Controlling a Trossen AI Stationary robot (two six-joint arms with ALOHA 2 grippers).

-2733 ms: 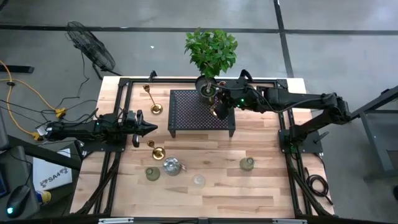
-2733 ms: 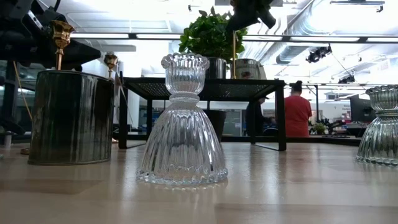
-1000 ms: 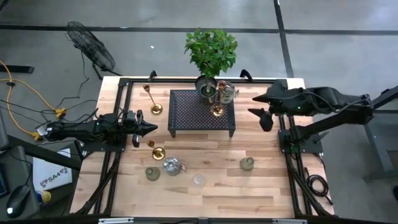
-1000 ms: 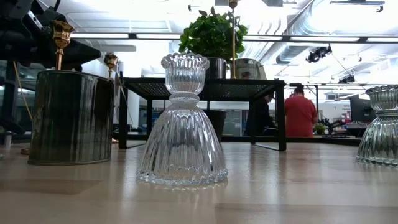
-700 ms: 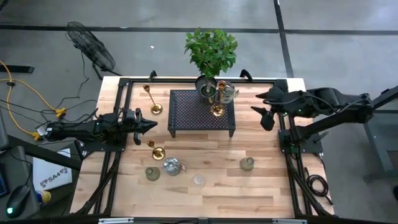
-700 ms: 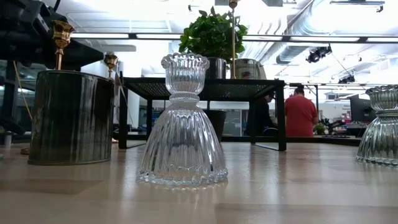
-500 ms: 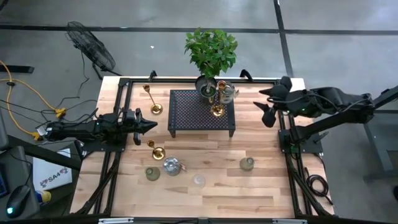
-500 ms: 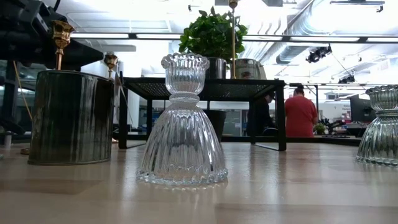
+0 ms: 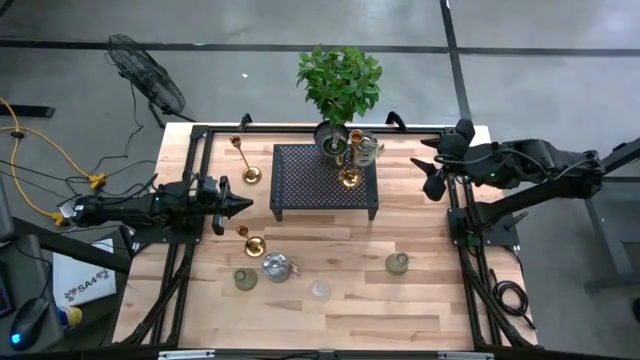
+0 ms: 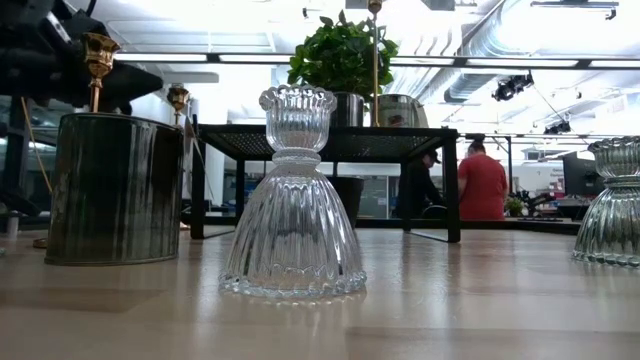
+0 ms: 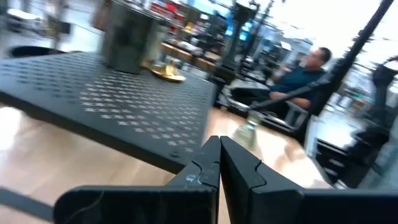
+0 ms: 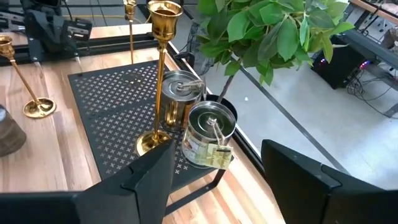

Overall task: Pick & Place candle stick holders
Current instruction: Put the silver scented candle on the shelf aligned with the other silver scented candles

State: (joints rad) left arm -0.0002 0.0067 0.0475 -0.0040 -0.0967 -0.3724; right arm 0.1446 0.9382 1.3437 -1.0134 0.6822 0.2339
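Our right gripper (image 9: 432, 176), fingers apart and empty, hung beside the black stand (image 9: 325, 180); a greenish candle stick holder (image 9: 397, 263) stood upright on the counter (image 9: 420, 310), nearer this arm. Left gripper (image 9: 240, 206) was closed.

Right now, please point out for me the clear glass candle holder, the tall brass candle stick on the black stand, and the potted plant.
clear glass candle holder (image 10: 293, 218), low view, on its ribbed bell-shaped body.
tall brass candle stick (image 12: 159, 74), right wrist view, on its slim stem.
potted plant (image 9: 340, 82), high view, on its leaves.
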